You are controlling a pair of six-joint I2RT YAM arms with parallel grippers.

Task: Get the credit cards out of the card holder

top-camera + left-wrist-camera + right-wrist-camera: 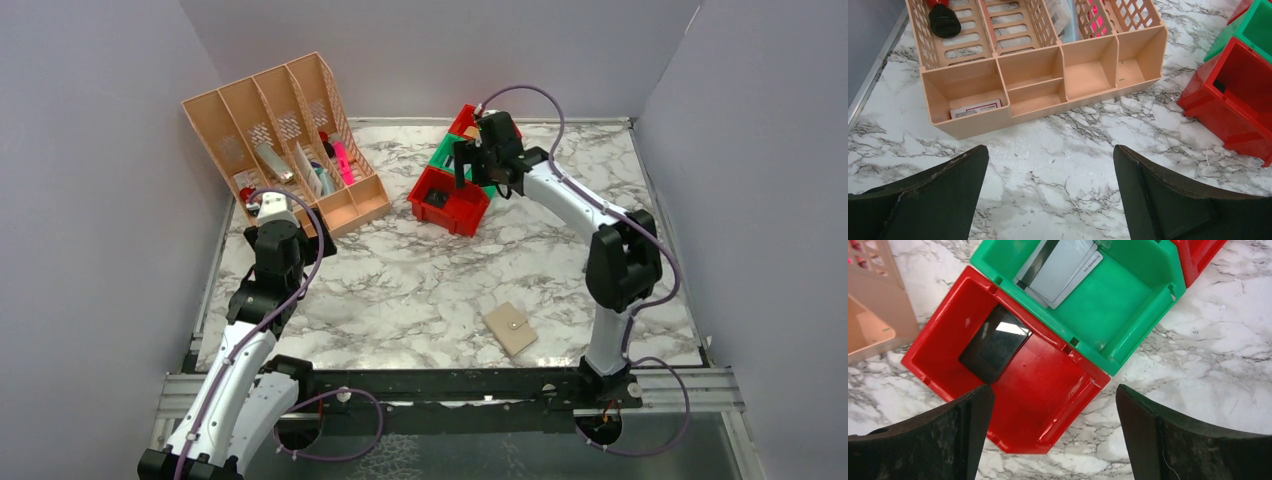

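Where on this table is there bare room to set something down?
The marble tabletop is barest in the middle, bordered by the tan desk organizer, the front red bin and the card holder. A smaller patch sits far right, between the bins and the right wall. The far side is crowded: organizer, red bin and green bin stand close together.

One card holder (511,329) on the table (400,290). Three bins: two red bins (460,215), one green bin (1098,305). One dark card (994,342) in a red bin. At least two pale cards (1060,267) stacked in the green, exact count unclear. One tan organizer (973,127) with four tall slots and five small front trays. One pink marker (343,160). Two arms (575,200).
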